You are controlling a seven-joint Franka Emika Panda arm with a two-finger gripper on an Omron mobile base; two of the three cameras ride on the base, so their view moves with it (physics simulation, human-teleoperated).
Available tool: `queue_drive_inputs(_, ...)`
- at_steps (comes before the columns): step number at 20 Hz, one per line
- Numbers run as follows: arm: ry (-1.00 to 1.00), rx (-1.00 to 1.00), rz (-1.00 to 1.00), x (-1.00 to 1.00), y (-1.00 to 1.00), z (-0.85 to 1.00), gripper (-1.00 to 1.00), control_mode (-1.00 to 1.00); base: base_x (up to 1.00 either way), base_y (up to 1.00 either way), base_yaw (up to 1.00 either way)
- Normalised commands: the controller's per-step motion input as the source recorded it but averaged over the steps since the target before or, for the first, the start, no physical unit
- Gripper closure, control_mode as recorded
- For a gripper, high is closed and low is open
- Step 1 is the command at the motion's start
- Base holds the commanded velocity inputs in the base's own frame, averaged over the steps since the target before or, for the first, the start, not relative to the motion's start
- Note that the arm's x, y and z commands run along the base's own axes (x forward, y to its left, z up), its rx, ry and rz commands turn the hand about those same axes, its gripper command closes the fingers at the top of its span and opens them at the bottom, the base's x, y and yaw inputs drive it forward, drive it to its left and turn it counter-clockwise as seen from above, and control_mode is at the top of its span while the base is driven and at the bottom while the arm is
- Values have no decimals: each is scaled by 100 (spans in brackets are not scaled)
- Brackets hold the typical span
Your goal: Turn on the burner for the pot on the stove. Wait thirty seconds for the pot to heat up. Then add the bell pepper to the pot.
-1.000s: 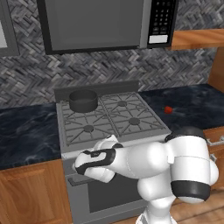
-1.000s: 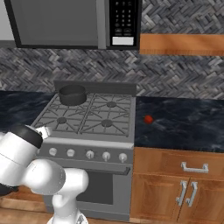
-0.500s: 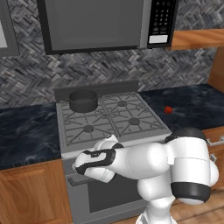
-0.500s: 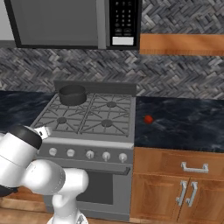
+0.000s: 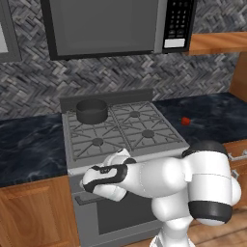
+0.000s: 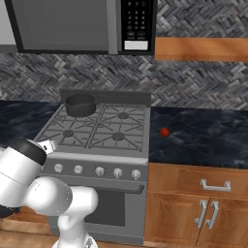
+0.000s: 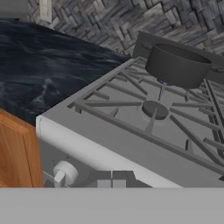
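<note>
The dark grey pot (image 5: pixel 91 111) (image 6: pixel 80 105) (image 7: pixel 177 65) stands on the rear-left burner of the grey stove (image 5: pixel 140 144) (image 6: pixel 97 157). A faint bluish glow shows under the pot in the hand view. The red bell pepper (image 5: pixel 185 120) (image 6: pixel 164 131) lies on the dark counter right of the stove. My gripper (image 7: pixel 112 179) is shut with nothing in it, low in front of the stove's front-left corner. The leftmost pale knob (image 7: pixel 65 173) (image 6: pixel 58 168) sits just left of the fingertips, apart from them. The bare front-left burner (image 7: pixel 155 109) lies ahead.
A row of several knobs (image 6: pixel 99 171) runs along the stove front above the oven door handle. A grey microwave (image 5: pixel 111 26) hangs over the stove. Dark counters (image 5: pixel 29 144) (image 6: pixel 203 140) flank it, with wooden cabinets (image 6: pixel 198 213) below.
</note>
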Motion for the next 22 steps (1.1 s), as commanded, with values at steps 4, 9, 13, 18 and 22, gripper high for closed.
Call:
queue_drive_inputs(4, 0, 0, 0, 0, 0, 0, 100, -100, 0, 0, 0)
queue_drive_inputs(9, 0, 0, 0, 0, 0, 0, 100, -100, 0, 0, 0)
queue_drive_inputs(13, 0, 0, 0, 0, 0, 0, 100, -100, 0, 0, 0)
queue_drive_inputs(18, 0, 0, 0, 0, 0, 0, 100, -100, 0, 0, 0)
queue_drive_inputs(22, 0, 0, 0, 0, 0, 0, 100, -100, 0, 0, 0)
